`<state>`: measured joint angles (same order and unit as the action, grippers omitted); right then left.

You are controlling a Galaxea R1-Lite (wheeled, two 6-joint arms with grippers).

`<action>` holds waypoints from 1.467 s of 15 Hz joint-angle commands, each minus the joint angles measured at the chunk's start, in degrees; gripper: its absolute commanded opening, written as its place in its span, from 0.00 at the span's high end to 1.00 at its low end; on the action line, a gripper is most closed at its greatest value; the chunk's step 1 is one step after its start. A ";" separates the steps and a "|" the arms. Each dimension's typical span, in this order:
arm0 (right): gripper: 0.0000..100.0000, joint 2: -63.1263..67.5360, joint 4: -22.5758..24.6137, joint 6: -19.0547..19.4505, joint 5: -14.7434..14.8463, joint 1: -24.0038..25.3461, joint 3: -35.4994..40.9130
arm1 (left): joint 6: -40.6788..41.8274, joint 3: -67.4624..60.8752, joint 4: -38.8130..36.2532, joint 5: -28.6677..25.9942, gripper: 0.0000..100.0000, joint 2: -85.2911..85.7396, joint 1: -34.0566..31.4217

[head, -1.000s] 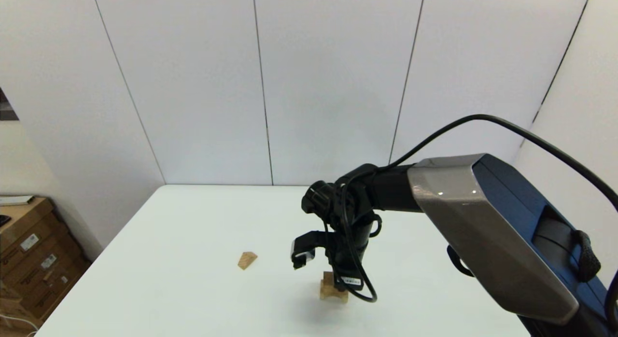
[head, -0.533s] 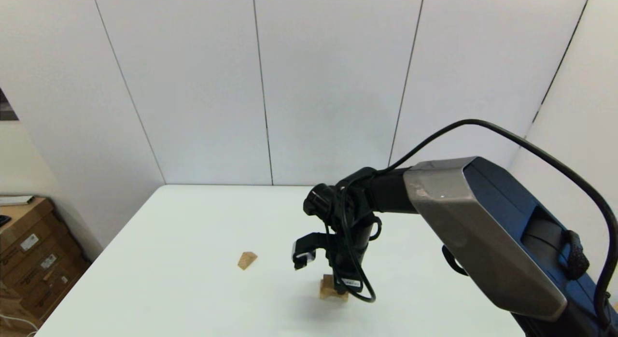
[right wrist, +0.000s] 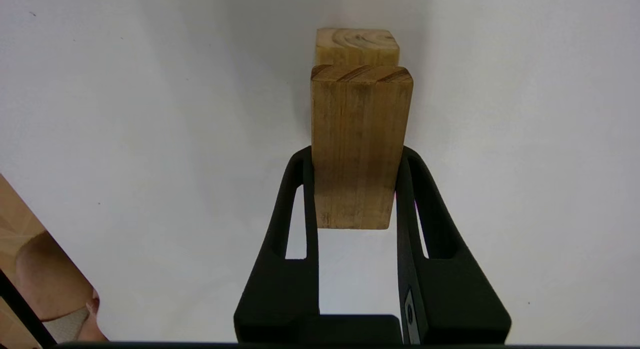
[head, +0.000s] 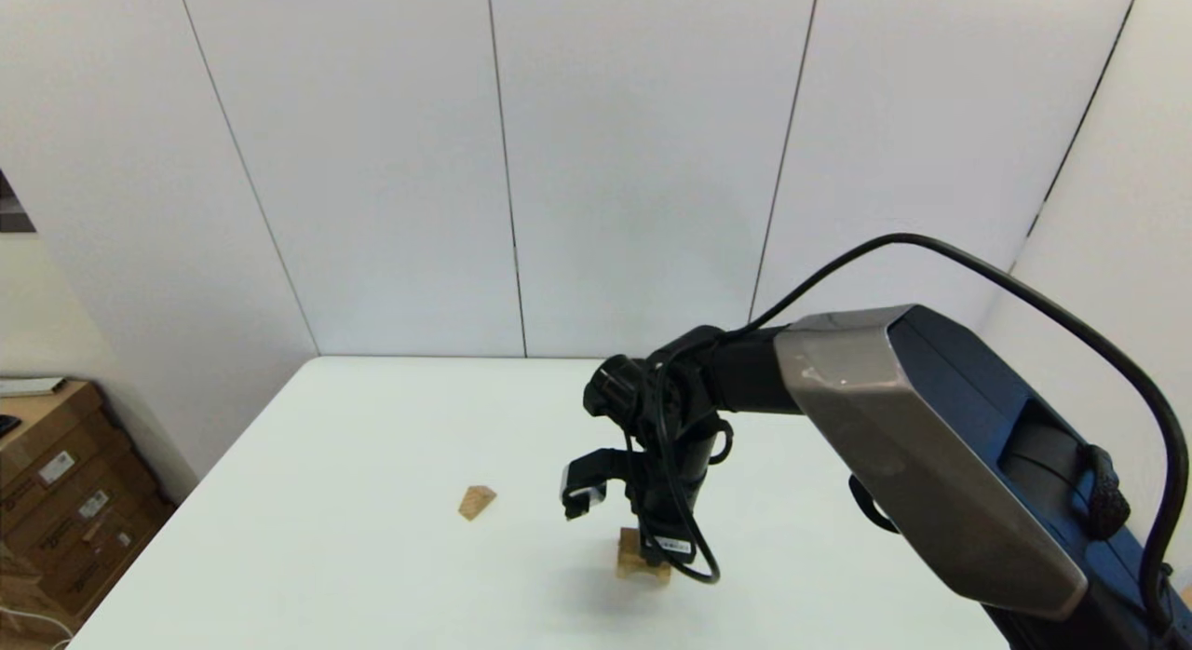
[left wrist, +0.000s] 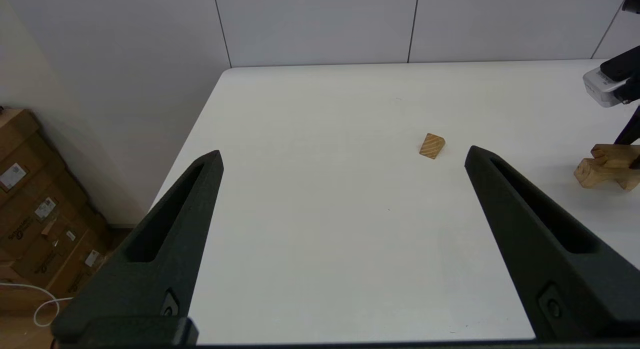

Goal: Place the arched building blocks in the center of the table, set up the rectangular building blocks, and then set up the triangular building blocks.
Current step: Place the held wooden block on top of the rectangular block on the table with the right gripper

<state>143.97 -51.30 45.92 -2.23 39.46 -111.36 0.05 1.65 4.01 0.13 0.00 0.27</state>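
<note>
White table (head: pixel 372 445) mid-task: right gripper (right wrist: pixel 356 154) is clamping the rectangular block (right wrist: pixel 359 149) onto the centered arch (left wrist: pixel 602 171), triangle (head: pixel 477 502) waiting aside untouched, left gripper (left wrist: pixel 345 154) idling spread wide.

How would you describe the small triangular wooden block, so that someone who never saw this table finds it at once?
Start at the white table and find the right gripper, which holds a flat block over the arch block near the middle. Toward the robot's left lies the triangular block, alone on bare table. It is the smallest, with sloping faces, and nothing touches it.
</note>
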 commanded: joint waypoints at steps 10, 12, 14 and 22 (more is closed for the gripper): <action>1.00 0.17 -0.21 0.31 -0.05 0.27 0.00 | -0.05 0.02 0.03 0.04 0.00 -0.09 0.00; 1.00 0.17 -0.29 0.22 -0.05 0.27 0.00 | -0.05 0.02 0.03 0.04 0.00 -0.09 0.00; 1.00 0.43 -0.29 0.22 -0.05 0.27 0.00 | -0.05 -0.06 0.03 0.04 0.00 -0.09 0.00; 1.00 0.78 -0.21 0.40 -0.41 0.27 0.00 | -0.05 0.02 0.03 0.04 0.00 -0.09 0.00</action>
<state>144.76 -51.21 46.03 -2.67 39.72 -111.35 0.02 1.65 4.02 0.16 0.00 0.24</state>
